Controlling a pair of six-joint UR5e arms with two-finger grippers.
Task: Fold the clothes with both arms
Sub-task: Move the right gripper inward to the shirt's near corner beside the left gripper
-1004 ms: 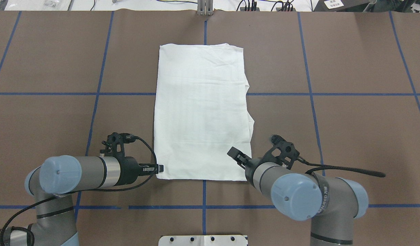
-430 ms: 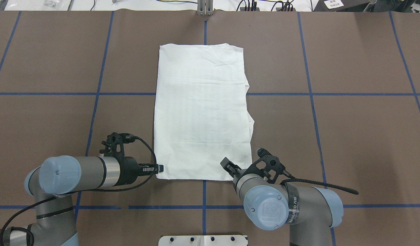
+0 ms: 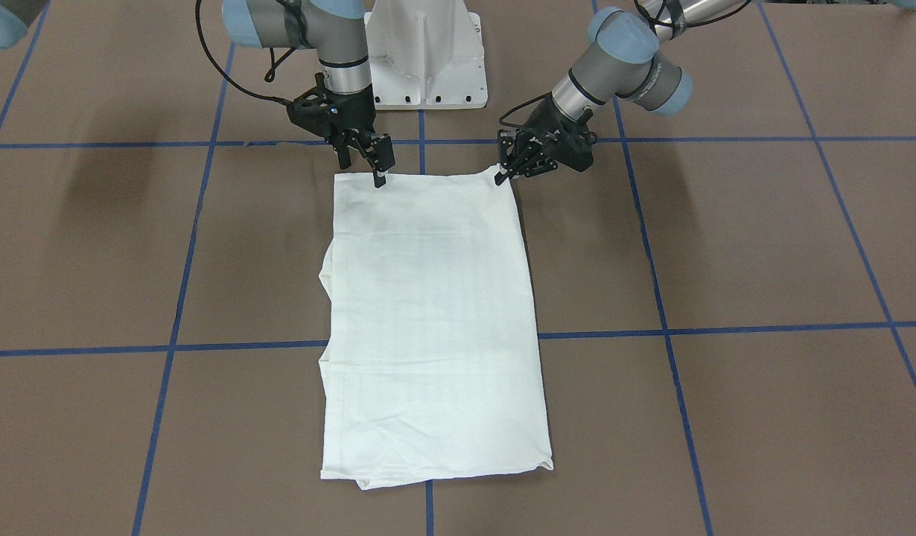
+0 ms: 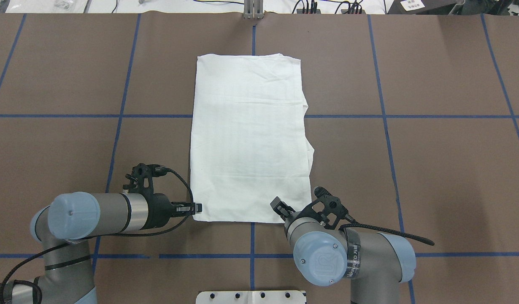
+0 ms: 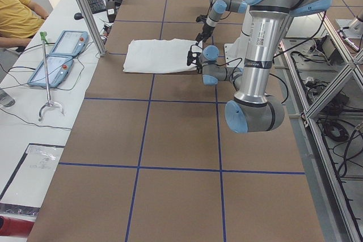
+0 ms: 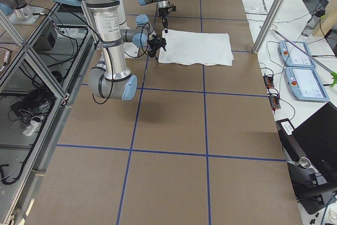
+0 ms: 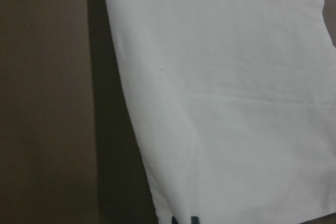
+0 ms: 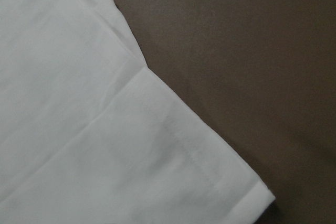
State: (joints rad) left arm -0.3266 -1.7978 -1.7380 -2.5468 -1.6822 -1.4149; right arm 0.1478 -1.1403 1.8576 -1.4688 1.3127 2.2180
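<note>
My left gripper (image 4: pixel 196 207), black and two-fingered, is pinched together on the near left corner of the white long-sleeved cotton T-shirt (image 4: pixel 249 135); the front-facing view shows that corner slightly lifted. My right gripper (image 4: pixel 281 207) has its fingers apart and is angled over the near right corner with one fingertip at the hem; it holds nothing.

The T-shirt lies near the middle of the brown paper-covered table with blue tape grid lines (image 4: pixel 432 169). It is plain side up and already narrowed into a long rectangle, with the sleeves out of sight — presumably tucked beneath. Its right side edge is uneven, with a layer jutting out midway.

Judged status: lengthwise folds done, crosswise folds outstanding. Remaining, as I read it — secure the second corner, then carry both corners together toward the far edge.
</note>
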